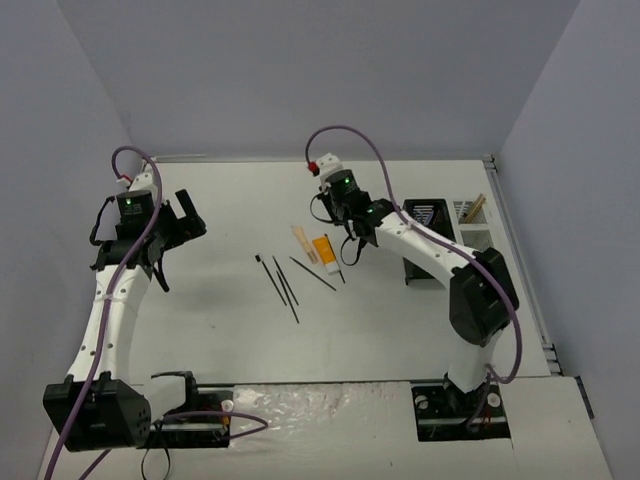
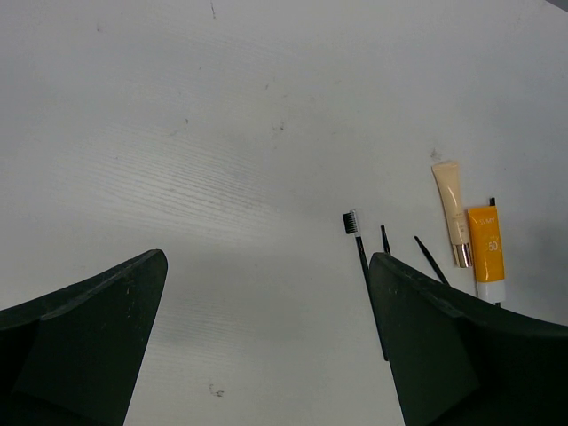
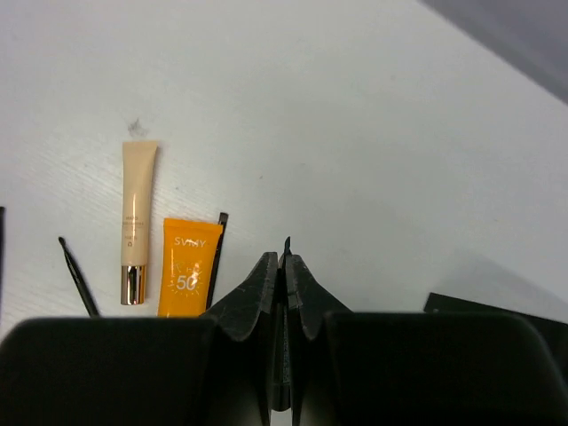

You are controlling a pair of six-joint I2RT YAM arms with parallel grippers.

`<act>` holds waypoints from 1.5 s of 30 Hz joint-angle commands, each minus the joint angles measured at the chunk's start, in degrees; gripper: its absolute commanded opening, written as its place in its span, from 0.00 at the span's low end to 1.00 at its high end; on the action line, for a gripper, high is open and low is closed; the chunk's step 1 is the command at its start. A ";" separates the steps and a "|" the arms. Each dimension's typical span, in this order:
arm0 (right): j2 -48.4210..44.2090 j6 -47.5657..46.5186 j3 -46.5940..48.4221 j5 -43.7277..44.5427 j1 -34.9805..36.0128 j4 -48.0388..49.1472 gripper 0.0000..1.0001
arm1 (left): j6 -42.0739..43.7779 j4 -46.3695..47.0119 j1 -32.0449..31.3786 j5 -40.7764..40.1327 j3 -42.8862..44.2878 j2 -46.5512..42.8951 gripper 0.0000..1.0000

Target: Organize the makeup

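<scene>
— Top external: where's the makeup?
— Black pencils (image 1: 285,280) and orange tube (image 1: 322,250) lie on the table (image 1: 220,300); right gripper (image 1: 350,255) over them, left gripper (image 1: 180,225) well apart.
— Left wrist?
— Fingers (image 2: 89,337) spread wide, nothing between; brush (image 2: 359,253) beyond.
— Right wrist?
— Fingers (image 3: 257,293) pinched on a thin black pencil (image 3: 287,241) beside the orange tube.

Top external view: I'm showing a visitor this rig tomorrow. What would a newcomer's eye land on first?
Most likely the orange tube mid-table, bright among the thin black sticks on the white table. Next comes the right gripper just beside it, shut on a thin black pencil, while the left gripper hangs open at the table's left side.
</scene>
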 commanded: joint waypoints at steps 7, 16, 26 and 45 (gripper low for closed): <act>-35.51 10.93 -26.36 9.75 -12.87 25.98 0.00 | -0.53 2.42 0.40 0.21 1.95 -1.25 0.97; -51.12 12.72 -41.60 13.48 -29.25 33.42 0.00 | -0.62 2.53 0.39 0.21 1.75 -1.42 0.97; -47.56 16.44 -46.76 11.28 -39.80 42.36 0.00 | -0.61 2.62 0.40 0.39 1.75 -1.16 0.97; -39.16 18.03 -50.41 2.30 -41.89 48.03 0.00 | -0.62 2.89 0.40 0.56 1.73 -1.58 0.97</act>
